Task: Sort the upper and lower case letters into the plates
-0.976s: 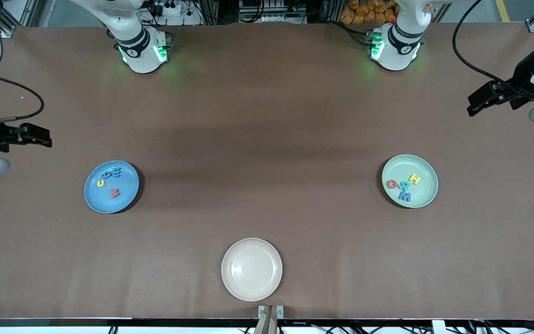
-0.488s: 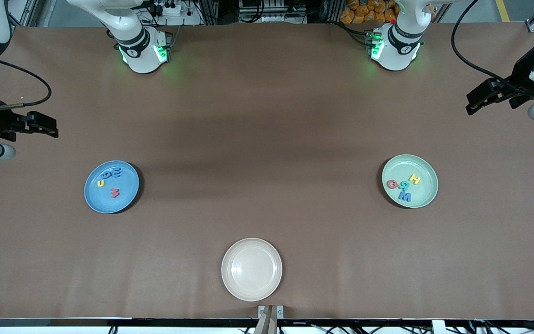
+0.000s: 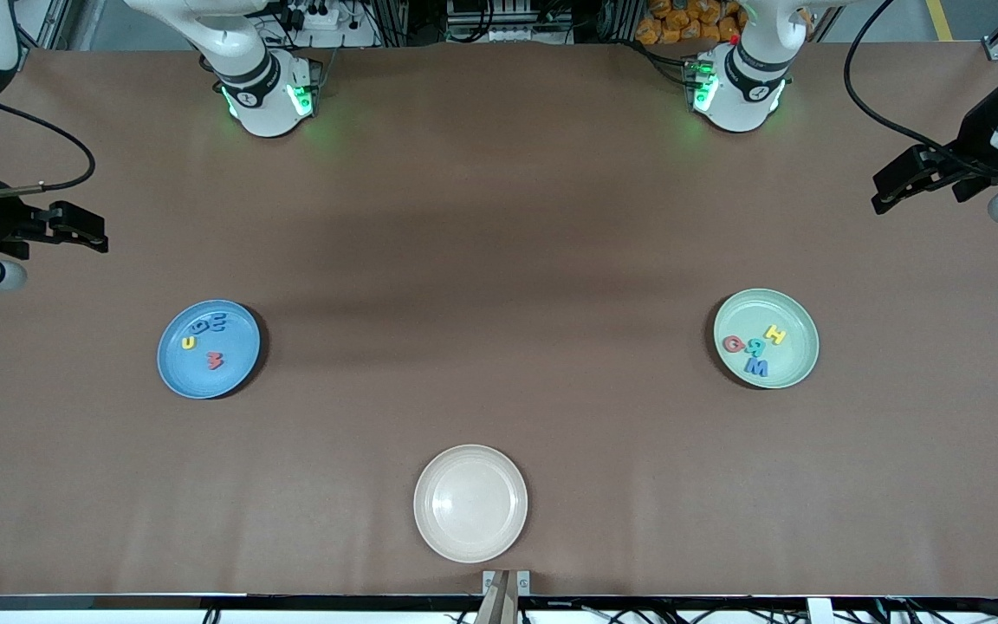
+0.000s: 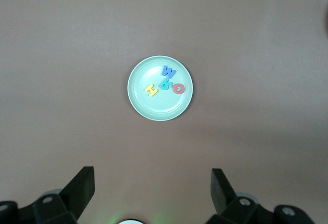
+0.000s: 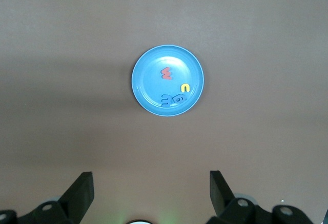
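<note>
Lowest in your front view, just above the bottom edge and near the middle, sits the cream plate (image 3: pixel 470 503) on the brown table (image 3: pixel 499 260), with nothing on it.

Move up to the middle band of the frame and you find the two task plates level with each other and well apart. The blue plate (image 3: pixel 208 348) lies in the lower left part of the frame, toward the right arm's end of the table. Four letters rest inside it: a red letter (image 3: pixel 216 360), a yellow letter (image 3: pixel 189 343) and two blue letters (image 3: pixel 217 323), the last three clustered toward the plate's upper rim. The mint green plate (image 3: pixel 766 338) lies at the right of the frame, toward the left arm's end. It holds a red letter G (image 3: pixel 733 344), a teal letter (image 3: pixel 755 348), a blue letter M (image 3: pixel 756 367) and a yellow letter H (image 3: pixel 775 334), close together.

Higher up, at the frame's left edge, the right gripper (image 3: pixel 83 227) hangs over bare table, jaws spread wide and holding nothing; its wrist view looks down on the blue plate (image 5: pixel 168 80) between its fingers (image 5: pixel 82 189).

At the upper right edge, the left gripper (image 3: pixel 884 195) is likewise over bare table, released and empty, with the mint green plate (image 4: pixel 161 87) centred in its wrist view.
</note>
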Motion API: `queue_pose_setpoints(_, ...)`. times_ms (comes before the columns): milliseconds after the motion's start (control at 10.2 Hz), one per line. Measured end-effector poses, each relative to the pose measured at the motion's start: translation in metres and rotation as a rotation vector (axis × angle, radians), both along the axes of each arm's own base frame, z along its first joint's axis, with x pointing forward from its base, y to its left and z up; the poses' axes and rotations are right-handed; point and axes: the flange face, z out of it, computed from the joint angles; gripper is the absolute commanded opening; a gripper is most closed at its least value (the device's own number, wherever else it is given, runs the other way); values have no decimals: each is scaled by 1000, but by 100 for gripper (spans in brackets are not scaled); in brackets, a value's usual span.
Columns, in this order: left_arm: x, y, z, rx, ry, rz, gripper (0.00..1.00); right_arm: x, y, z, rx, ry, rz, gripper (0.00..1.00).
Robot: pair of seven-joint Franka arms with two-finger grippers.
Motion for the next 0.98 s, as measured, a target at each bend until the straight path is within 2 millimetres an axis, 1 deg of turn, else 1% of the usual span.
queue_pose_setpoints(390, 0, 0, 0, 0, 0, 0, 100, -1, -1, 3, 0, -6, -2, 100)
queue_pose_setpoints(488, 0, 0, 0, 0, 0, -1, 100, -2, -2, 4, 24, -8, -10, 100)
queue_pose_setpoints(586, 0, -1, 0, 0, 0, -2, 100, -3, -8, 6, 61, -12, -28, 100)
queue_pose_setpoints(781, 0, -2, 0, 0, 0, -3, 100, -6, -25, 13, 86, -27, -64, 100)
queue_pose_setpoints(976, 0, -2, 0, 0, 0, -3, 100, -7, -26, 15, 87, -31, -65, 100)
